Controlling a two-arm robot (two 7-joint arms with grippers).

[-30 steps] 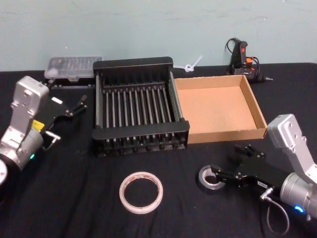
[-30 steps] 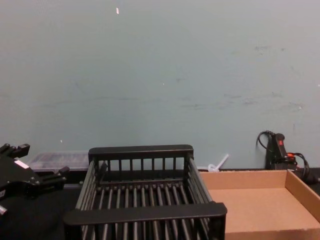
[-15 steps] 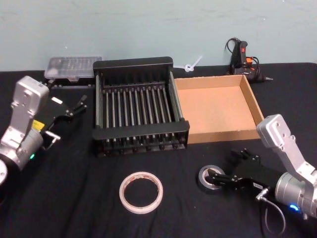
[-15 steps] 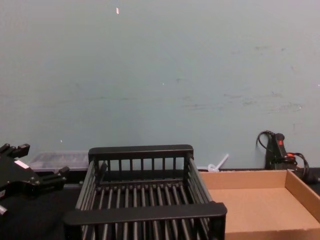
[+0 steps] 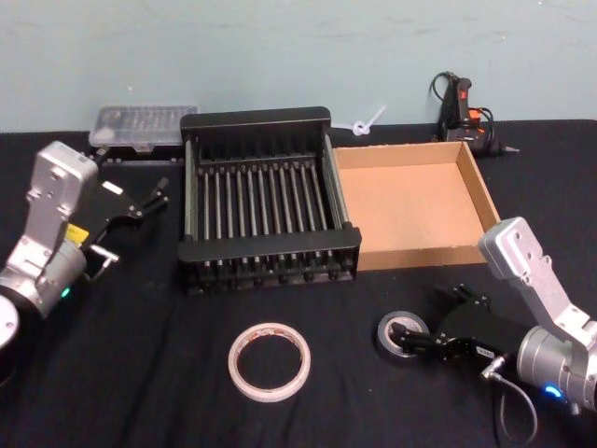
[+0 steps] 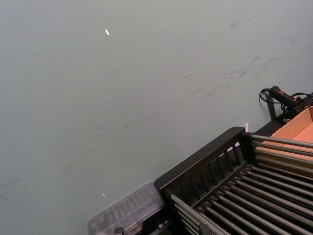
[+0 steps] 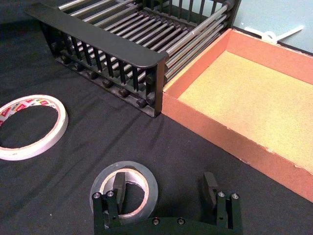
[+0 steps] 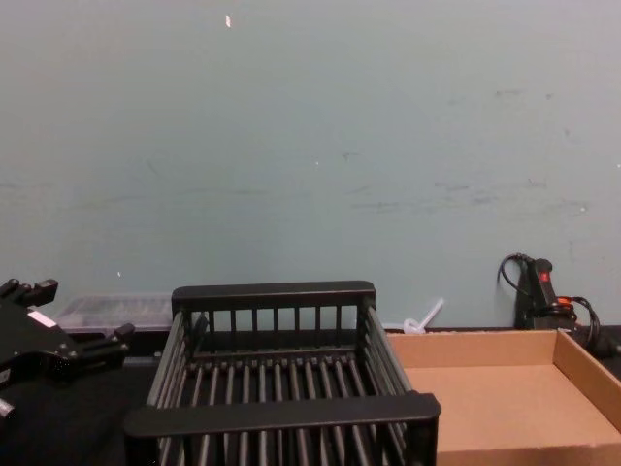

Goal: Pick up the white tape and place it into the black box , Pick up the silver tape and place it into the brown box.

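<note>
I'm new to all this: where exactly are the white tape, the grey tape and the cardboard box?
white tape point(image 5: 270, 361): head view, near rim.
silver tape point(image 7: 146, 181): right wrist view, grey outer band.
brown box point(image 5: 410, 255): head view, front wall.

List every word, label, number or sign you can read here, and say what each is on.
None can be read.
White tape: red printed marks on its face, too small to read.
Left gripper: a white sticker and a yellow label, both illegible.
</note>
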